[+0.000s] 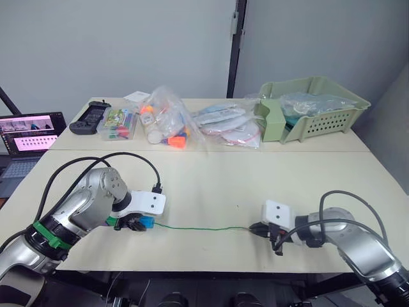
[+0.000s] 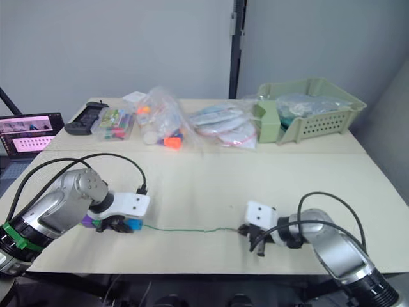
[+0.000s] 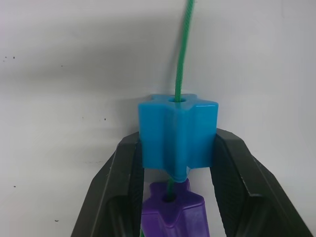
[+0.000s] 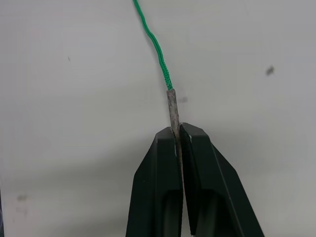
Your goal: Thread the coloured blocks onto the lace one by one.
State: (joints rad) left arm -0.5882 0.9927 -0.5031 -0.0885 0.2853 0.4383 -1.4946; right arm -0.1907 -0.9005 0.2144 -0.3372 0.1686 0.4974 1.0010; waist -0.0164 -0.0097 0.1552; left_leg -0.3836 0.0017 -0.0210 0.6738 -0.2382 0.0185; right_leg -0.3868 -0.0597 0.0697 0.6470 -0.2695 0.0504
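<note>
The left tool [image 3: 177, 168] is closed on the blue block [image 3: 177, 138], which is threaded on the lace [image 1: 198, 228] above a purple block [image 3: 173, 215]. The right tool [image 4: 178, 143] pinches the lace's stiff pale tip [image 4: 172, 106]. The lace runs across the counter [image 1: 217, 185] between both tools.

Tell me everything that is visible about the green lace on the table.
The lace is a thin, braided-looking green cord ending in a stiff, pale, needle-like tip. It lies nearly straight across the pale table between the two grippers. The right gripper pinches the tip between its shut fingers. At the other end the cord passes through the hole of the blue block, which the left gripper clamps, and on into a purple block behind it.
</note>
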